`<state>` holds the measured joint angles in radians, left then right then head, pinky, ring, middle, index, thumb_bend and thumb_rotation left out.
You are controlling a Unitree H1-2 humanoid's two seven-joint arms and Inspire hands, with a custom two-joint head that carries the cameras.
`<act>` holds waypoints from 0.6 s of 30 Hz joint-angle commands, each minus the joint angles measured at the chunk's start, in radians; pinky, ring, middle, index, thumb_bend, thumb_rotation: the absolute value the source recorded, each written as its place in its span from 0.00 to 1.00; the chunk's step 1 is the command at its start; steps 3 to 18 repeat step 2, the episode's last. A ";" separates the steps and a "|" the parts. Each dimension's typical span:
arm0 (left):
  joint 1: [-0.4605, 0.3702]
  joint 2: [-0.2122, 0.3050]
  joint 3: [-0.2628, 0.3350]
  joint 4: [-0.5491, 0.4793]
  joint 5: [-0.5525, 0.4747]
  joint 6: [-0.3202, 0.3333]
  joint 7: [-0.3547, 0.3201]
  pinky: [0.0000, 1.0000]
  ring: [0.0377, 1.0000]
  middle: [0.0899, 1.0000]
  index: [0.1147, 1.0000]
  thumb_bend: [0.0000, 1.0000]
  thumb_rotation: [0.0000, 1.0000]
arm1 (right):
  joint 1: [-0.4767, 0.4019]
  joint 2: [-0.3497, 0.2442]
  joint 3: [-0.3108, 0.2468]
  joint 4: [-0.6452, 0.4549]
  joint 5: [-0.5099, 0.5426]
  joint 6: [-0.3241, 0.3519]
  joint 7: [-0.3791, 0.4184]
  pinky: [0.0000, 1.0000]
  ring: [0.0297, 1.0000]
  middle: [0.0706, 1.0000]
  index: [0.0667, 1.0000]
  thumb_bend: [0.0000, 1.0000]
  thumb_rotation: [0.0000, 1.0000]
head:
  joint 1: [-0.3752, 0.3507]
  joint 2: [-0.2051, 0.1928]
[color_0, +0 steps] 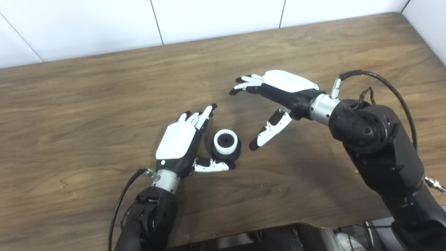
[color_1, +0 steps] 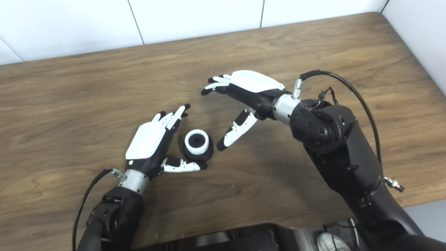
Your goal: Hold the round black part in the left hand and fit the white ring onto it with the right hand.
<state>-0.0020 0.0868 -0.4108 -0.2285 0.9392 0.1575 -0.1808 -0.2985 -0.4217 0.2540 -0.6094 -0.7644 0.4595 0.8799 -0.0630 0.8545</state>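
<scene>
The round black part (color_0: 227,154) rests on the wooden table (color_0: 104,90) near the middle, and a toothed white ring (color_0: 225,141) sits on top of it. My left hand (color_0: 181,141) lies open just left of the part, fingers stretched away from me, its thumb resting against the part's near side. My right hand (color_0: 278,94) hovers open to the right and behind, fingers spread toward the left and thumb pointing down at the table a short way from the part. Neither hand holds anything.
White tiled wall (color_0: 216,17) runs behind the table's far edge. The table's near edge (color_0: 244,230) lies just below the arms, with dark robot parts beneath it. A black cable loops over my right wrist (color_0: 383,83).
</scene>
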 commanded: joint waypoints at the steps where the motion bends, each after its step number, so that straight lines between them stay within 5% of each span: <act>1: 0.001 0.013 0.043 -0.045 -0.041 0.009 0.008 1.00 0.91 0.89 1.00 1.00 0.41 | -0.021 0.003 -0.014 -0.003 0.006 -0.008 -0.039 1.00 1.00 0.98 0.86 1.00 0.41 | 0.002 0.000; 18: 0.000 0.016 0.061 -0.057 -0.079 0.005 0.001 1.00 0.91 0.90 1.00 1.00 0.43 | -0.020 0.003 -0.014 0.000 0.009 -0.008 -0.044 1.00 1.00 0.98 0.87 1.00 0.42 | 0.005 -0.002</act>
